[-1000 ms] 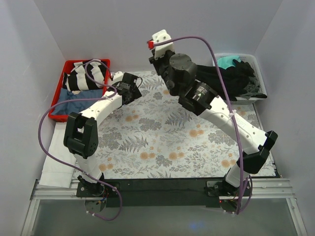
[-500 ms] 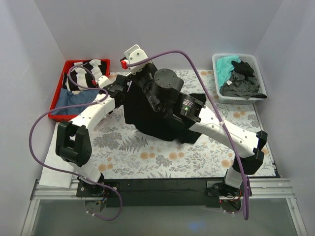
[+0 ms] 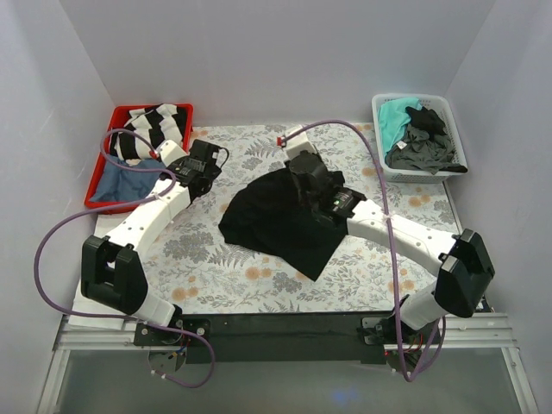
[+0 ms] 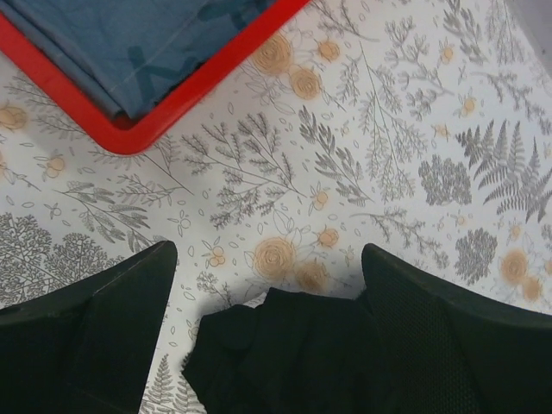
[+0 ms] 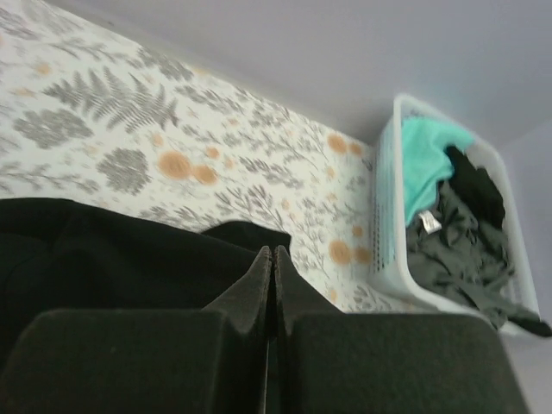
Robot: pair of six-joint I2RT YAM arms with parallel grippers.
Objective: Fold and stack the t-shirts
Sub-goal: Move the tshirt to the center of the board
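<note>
Right pincer (image 5: pixel 273 252) is sitting fully closed, tips high at the far edge of the crumpled plain black cloth t-shirt (image 3: pixel 276 220). My read is that it is pinching that edge, but black cloth against black fingers is hiding the contact.

Left pincer (image 4: pixel 266 259) is hanging wide open and gripping nothing, well above the floral-print tabletop (image 3: pixel 259 267). The black shirt's near-left edge is showing just under its tips.

Shirt is hanging over mid-tabletop, between the two arms. It is not spread flat, and I am seeing no fold in it.

The white plastic basket (image 3: pixel 448 168) at far right is still holding the teal t-shirt (image 3: pixel 397 116) and the dark grey t-shirt (image 3: pixel 423 151), both bunched.

The red plastic tray (image 3: pixel 97 188) at far left is holding a flat blue cloth (image 3: pixel 125 181) and a black-and-white striped garment (image 3: pixel 151 129). I'm guessing that's the stack spot.

Progress is looking early:
- One shirt is out over the tabletop.
- It is needing spreading, folding and stacking.
- Two more are waiting in the basket.
</note>
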